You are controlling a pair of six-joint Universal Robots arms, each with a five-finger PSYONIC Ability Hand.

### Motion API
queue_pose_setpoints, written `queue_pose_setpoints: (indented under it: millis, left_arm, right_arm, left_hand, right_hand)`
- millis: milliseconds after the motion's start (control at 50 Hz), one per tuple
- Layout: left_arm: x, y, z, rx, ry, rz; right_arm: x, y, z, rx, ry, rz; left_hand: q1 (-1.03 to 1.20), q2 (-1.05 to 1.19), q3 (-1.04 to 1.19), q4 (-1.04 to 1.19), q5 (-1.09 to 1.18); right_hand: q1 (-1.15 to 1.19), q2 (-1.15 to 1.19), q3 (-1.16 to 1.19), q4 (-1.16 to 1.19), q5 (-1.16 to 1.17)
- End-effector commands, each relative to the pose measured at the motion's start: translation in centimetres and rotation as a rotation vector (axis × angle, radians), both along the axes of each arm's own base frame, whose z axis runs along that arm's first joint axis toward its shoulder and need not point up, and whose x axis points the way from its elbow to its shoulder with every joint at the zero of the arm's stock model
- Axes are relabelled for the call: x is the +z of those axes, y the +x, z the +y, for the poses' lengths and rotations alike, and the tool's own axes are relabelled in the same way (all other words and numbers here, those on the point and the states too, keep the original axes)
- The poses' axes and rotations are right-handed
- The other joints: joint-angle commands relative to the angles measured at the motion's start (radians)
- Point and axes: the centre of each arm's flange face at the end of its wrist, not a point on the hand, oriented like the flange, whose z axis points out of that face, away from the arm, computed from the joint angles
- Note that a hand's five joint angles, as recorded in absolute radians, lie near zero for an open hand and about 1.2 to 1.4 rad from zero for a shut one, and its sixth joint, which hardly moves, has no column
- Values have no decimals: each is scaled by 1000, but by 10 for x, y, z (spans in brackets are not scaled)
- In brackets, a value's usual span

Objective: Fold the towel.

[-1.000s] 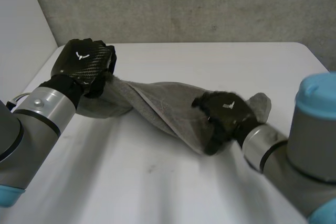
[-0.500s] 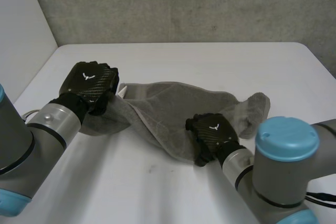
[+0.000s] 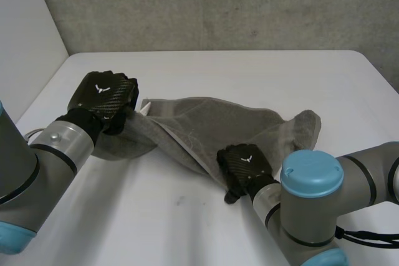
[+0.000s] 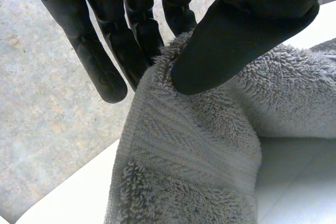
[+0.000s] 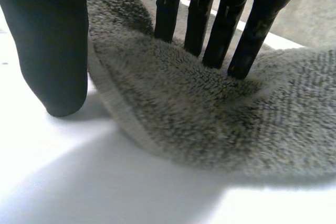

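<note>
Grey terry towel point(image 3: 212, 123) lies twisted across the middle of the white table point(image 3: 249, 73). My left hand point(image 3: 103, 98) pinches its left end between thumb and fingers. My right hand point(image 3: 244, 163) presses straight fingers onto its near edge, thumb on the table beside it.

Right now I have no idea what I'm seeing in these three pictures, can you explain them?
It is a robot with two arms ending in black hands. One picture looks down from its head; the other two come from cameras on each wrist. A grey towel lies bunched on a white table. The left hand pinches one end between thumb and fingers. The right hand rests straight fingers on the near edge, thumb beside it.
</note>
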Motion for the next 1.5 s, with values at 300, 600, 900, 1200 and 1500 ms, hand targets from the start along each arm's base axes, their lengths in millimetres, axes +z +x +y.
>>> queue_pose_setpoints:
  millis: [300, 600, 900, 1200, 1500]
  left_arm:
    - [-3, 6, -3, 24, 20, -12]
    - [-21, 9, 17, 2, 197, -100]
    - [-97, -1, -7, -17, 427, -231]
    - [55, -45, -116, 29, -474, 128]
    - [90, -16, -95, 156, -604, 198]
  right_arm:
    - [44, -29, -51, -161, -160, -39]
    - [135, -61, -40, 24, -85, 286]
    - [90, -59, -51, 174, 28, 552]
    - [252, -3, -143, -201, -1049, 99]
    - [241, -7, -113, -49, -961, 146]
  left_hand:
    - [221, 179, 181, 178, 190]
    - [221, 179, 181, 178, 190]
    - [221, 179, 181, 178, 190]
    - [221, 179, 181, 178, 190]
    - [221, 179, 181, 178, 190]
  right_hand:
    - [918, 843, 839, 842, 867]
    - [918, 843, 839, 842, 867]
    - [918, 843, 839, 842, 867]
    - [918, 843, 839, 842, 867]
    - [918, 843, 839, 842, 867]
